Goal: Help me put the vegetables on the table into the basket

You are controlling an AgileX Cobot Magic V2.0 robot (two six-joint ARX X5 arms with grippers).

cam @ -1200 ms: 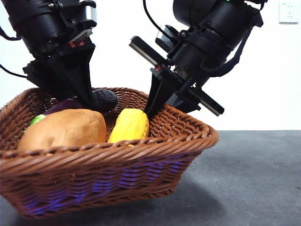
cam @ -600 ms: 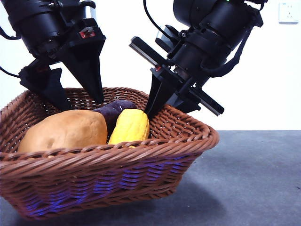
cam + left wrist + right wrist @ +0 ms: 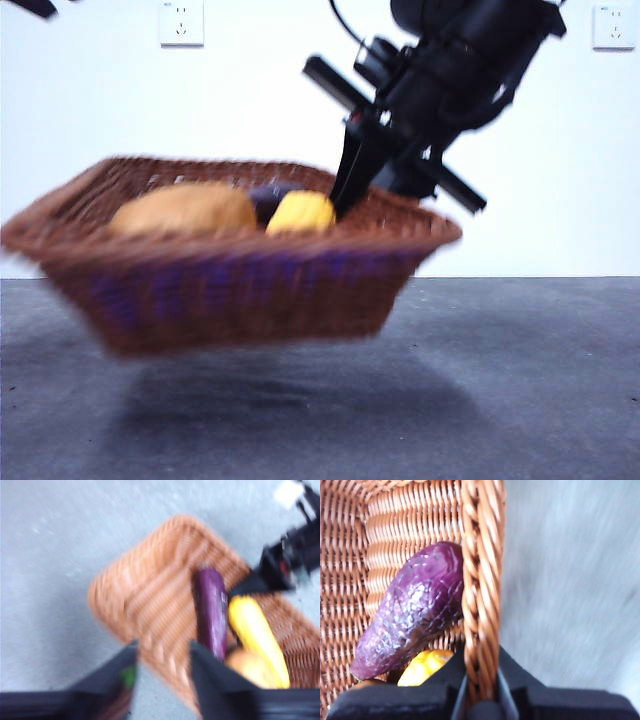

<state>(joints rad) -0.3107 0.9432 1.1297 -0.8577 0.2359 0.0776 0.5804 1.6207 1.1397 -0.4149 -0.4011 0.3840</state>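
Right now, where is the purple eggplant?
The eggplant lies inside the basket, beside the corn and near the rim that the right hand is gripping.

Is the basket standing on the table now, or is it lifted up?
Lifted. In the front view the basket hangs above the table, with its shadow beneath. The right gripper clamps its rim.

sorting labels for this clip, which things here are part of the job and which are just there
Part of the job:
basket, lifted off the table
potato
eggplant
corn cob
right tool, clamped on the basket rim

Just there:
left tool, open, above the basket
wall sockets
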